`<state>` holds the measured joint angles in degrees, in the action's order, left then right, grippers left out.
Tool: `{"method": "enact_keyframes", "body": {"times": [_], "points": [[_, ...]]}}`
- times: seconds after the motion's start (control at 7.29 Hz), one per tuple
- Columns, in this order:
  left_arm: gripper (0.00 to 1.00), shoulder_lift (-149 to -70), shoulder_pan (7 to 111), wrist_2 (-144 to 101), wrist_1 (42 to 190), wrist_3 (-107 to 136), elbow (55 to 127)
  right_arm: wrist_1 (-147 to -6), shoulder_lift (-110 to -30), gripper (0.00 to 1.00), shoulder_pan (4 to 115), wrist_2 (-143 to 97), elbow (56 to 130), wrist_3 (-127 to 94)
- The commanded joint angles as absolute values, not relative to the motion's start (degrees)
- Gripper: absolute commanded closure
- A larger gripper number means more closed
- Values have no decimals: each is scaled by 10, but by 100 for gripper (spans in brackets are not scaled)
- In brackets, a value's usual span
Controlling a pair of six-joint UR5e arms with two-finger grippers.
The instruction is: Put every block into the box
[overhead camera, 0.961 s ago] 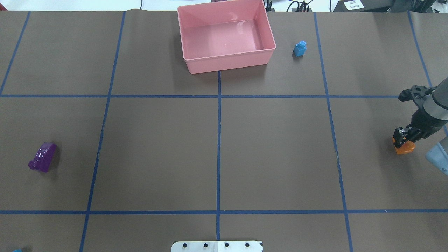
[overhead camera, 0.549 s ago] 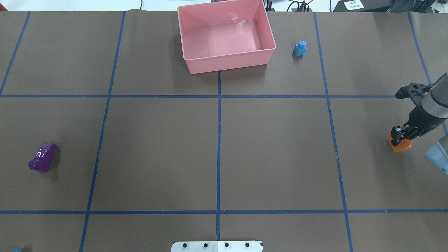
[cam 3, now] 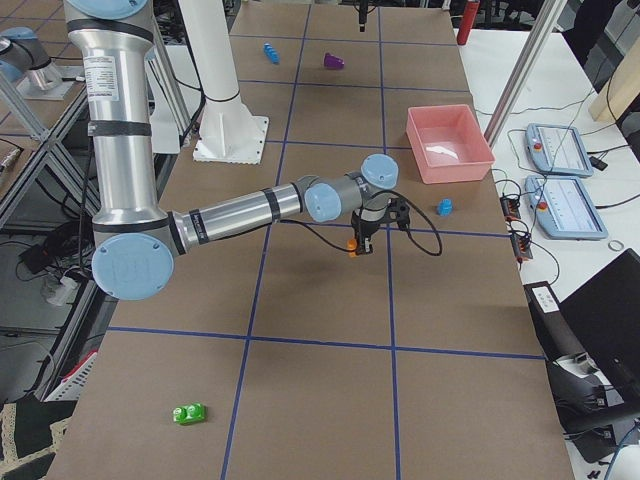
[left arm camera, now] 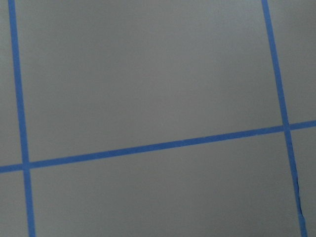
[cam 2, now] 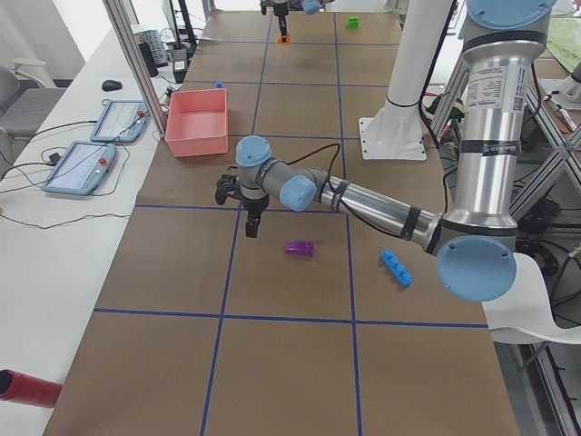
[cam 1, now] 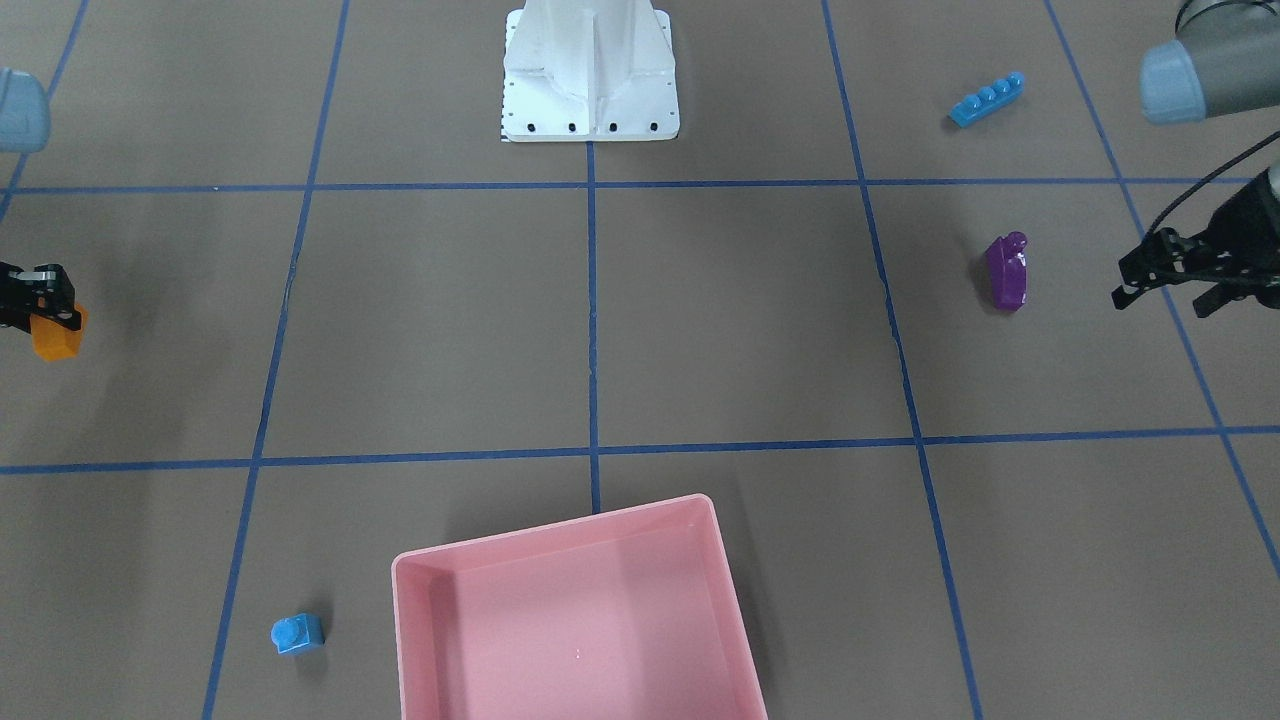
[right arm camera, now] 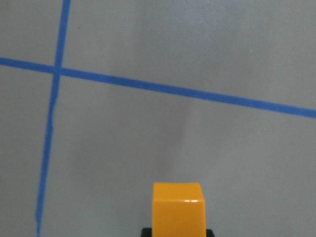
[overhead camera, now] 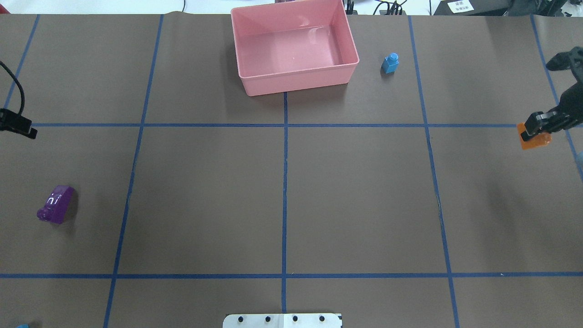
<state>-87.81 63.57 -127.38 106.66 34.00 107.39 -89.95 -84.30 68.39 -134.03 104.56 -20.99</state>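
My right gripper [overhead camera: 534, 130] is shut on the orange sloped brick [overhead camera: 535, 140] and holds it above the table at the far right; it also shows in the right wrist view [right arm camera: 177, 210] and the front view [cam 1: 55, 333]. The pink box [overhead camera: 298, 83] stands empty at the far middle. The small light-blue cube [overhead camera: 390, 63] stands right of it. The purple brick [overhead camera: 55, 204] lies at the left. The long light-blue bar [cam 1: 987, 99] lies near the robot's left. My left gripper [cam 1: 1155, 292] hovers open and empty beyond the purple brick.
The white robot base [cam 1: 590, 70] stands at the near middle edge. Blue tape lines grid the brown table. A green brick [cam 3: 188, 413] lies at the near right end of the table. Teach pendants [cam 3: 560, 150] lie beyond the far edge.
My right gripper has carried the orange brick away from the robot, toward the far side. My left gripper has come into the overhead view at its left edge.
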Motion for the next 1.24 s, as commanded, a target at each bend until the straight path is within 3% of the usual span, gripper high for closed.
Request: {"method": "enact_keyframes", "body": {"times": [0.0,0.55,0.96,1.1], "points": [[8,-819,504,-1176,1177,467,1084,-1021,-709,100,720,-1367,1056,-211],[13,-815,452,-1137,1247,470,1024,-1050,-482,100,695,-1362,904,-305],[24,-807,437,-1140,1249,468,1014,-957,-428,100,675,-1345,794,-319],[34,-804,432,-1141,1249,468,1013,-941,-411,100,668,-1337,775,-331]]}}
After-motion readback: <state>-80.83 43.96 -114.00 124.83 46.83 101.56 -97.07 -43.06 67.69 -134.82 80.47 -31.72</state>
